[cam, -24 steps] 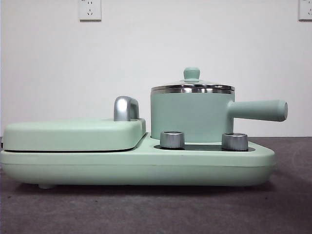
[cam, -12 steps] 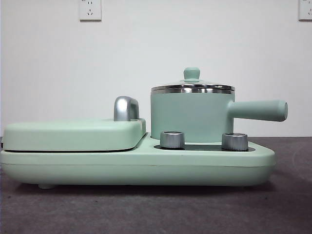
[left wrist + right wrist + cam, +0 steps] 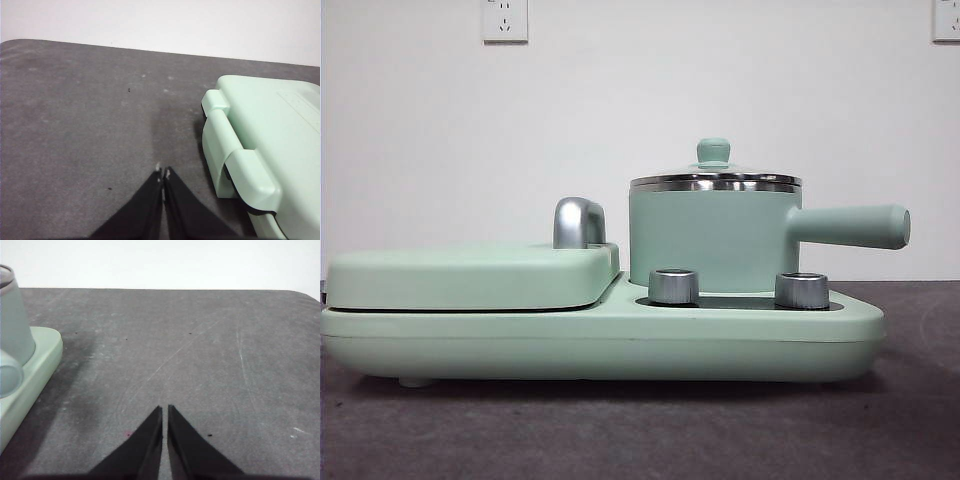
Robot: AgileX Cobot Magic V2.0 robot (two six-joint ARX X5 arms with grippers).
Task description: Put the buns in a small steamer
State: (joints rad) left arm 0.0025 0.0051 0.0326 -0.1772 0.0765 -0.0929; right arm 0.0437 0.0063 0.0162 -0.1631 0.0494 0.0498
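Note:
The small steamer (image 3: 715,235) is a mint-green pot with a steel rim, a long side handle (image 3: 850,226) and a glass lid with a green knob (image 3: 713,151). It stands lidded on the right half of a mint-green cooker base (image 3: 600,340). Part of the steamer shows in the right wrist view (image 3: 12,325). No buns are in view. My left gripper (image 3: 163,172) is shut and empty over bare table beside the cooker's left end. My right gripper (image 3: 165,410) is shut and empty over bare table to the right of the cooker.
A flat mint-green griddle lid (image 3: 470,275) with a chrome handle (image 3: 578,222) covers the cooker's left half; it also shows in the left wrist view (image 3: 270,145). Two chrome dials (image 3: 673,286) sit in front of the steamer. The dark grey table (image 3: 200,340) surrounds the cooker.

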